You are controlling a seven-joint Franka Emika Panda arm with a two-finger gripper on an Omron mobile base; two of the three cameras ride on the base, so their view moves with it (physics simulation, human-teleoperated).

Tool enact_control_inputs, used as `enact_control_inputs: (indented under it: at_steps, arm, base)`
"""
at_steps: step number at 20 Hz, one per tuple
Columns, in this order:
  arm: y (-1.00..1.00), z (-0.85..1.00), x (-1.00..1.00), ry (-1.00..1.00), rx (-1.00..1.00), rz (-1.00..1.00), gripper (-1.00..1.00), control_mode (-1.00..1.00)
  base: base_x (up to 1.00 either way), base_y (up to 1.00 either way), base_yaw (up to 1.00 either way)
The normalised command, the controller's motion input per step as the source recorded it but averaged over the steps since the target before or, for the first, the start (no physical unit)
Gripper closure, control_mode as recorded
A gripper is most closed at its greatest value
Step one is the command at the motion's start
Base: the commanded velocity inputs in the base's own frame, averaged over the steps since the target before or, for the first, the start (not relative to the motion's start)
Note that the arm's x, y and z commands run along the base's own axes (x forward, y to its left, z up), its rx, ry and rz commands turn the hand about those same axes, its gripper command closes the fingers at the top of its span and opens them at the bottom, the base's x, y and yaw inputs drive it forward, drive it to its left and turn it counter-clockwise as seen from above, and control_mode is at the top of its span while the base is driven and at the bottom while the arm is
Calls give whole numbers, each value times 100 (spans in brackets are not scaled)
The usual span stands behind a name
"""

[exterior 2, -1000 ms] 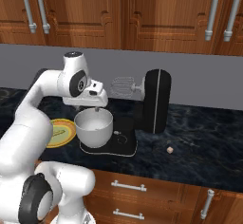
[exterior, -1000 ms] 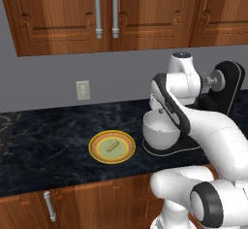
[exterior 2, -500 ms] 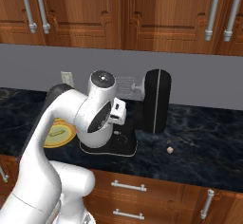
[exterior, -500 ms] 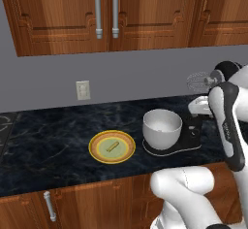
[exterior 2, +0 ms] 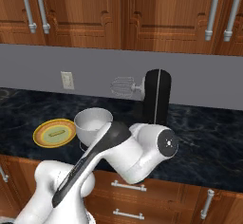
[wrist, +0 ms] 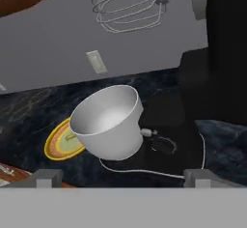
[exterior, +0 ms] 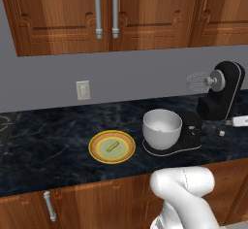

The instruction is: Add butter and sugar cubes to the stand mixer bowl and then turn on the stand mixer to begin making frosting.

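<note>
a kitchen: wooden cabinets (exterior: 106,14), dark marble counter (exterior: 53,140), stand mixer (exterior: 213,102)

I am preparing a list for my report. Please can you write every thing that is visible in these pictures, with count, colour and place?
stand mixer: one, black, right on the counter, head tilted up.
whisk: one, silver wire, on the mixer head.
stand mixer bowl: one, white-grey, on the mixer base, looks empty.
plate: one, yellow with orange rim, left of the bowl.
butter: one, yellow-tan stick, on the plate.
sugar cube: one, pale beige, on the counter right of the mixer.
wall outlet: one, pale, grey wall.
cabinets: brown wood, above and below.
counter: one, dark marble.
claw: two light grey fingertips apart, facing the bowl.
</note>
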Motion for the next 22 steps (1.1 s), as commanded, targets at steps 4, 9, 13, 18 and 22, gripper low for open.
enact_control_inputs:
  at_steps: [4, 9, 13, 18, 22]
  arm:
    - [-89, -15, 0, -33, 3, 22, -100, -100]
    - [-72, -26, 5, -27, 0, 23, -100, -100]
    - [-52, -33, 25, -13, -4, 19, -100, -100]
    - [-20, -38, 41, -2, -14, 5, -100, -100]
    - [-10, -47, 34, 0, -14, 0, -100, -100]
  base:
    - [0, 0, 0]
    - [0, 0, 0]
    - [0, 0, 0]
    - [0, 0, 0]
    - [0, 0, 0]
